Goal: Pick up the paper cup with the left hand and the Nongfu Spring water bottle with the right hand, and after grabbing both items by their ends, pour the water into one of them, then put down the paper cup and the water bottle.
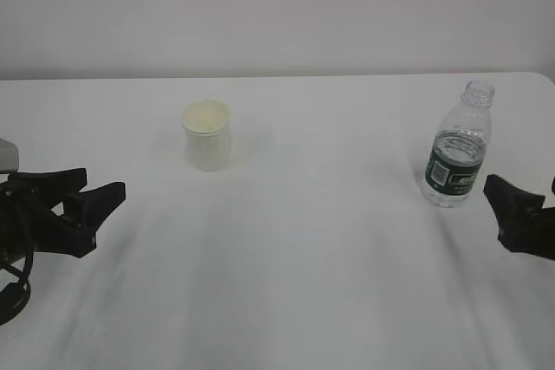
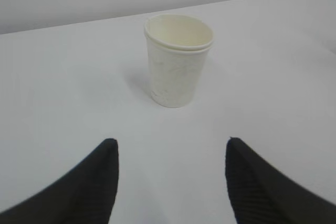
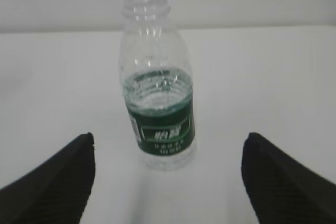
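Paper cup [image 2: 178, 61]: standing upright, we are facing it with left hand [image 2: 170, 182] released, apart.
Nongfu Spring water bottle [image 3: 157, 82]: upright, we are nearing it, right hand [image 3: 168, 182] released.

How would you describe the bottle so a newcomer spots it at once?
Look to the right side of the white table, near its far corner. The Nongfu Spring water bottle stands there upright. Unlike the short, opaque paper cup at left, it is clear, ribbed, capless and green-labelled.

From my station this reads as a bare lab or test room: a white cloth-covered table [image 1: 286, 249] creased with soft folds, backed by a plain pale wall [image 1: 277, 6]. I see no furniture, decor or household clutter, just a staged tabletop.
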Robot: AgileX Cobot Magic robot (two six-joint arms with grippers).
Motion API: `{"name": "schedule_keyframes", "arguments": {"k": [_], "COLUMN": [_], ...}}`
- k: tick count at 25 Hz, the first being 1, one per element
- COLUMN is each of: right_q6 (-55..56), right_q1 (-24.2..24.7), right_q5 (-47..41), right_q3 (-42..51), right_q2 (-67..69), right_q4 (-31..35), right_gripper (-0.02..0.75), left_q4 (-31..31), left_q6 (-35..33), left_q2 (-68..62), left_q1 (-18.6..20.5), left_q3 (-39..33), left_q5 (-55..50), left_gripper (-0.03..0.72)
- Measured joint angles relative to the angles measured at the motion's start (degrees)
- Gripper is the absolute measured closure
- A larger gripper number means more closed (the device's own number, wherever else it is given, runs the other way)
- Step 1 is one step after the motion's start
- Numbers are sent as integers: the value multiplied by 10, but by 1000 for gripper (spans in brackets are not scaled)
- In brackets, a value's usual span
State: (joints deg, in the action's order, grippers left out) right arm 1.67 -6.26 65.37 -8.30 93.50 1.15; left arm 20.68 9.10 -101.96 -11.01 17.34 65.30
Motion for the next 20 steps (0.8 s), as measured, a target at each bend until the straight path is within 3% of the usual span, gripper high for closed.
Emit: {"name": "schedule_keyframes", "arguments": {"k": [9,20], "right_q6": [41,46], "right_q1": [0,0], "right_q5": [1,2], "right_q3": [-26,-76], "right_q2": [163,173], "right_q4": [-5,-33], "right_gripper": [89,91], "left_q4": [0,1], "left_q6": [0,0], "left_q2": [0,0], "left_q1": [0,0], "left_q3": [0,0], "left_q5": [0,0], "left_gripper": [228,228]}}
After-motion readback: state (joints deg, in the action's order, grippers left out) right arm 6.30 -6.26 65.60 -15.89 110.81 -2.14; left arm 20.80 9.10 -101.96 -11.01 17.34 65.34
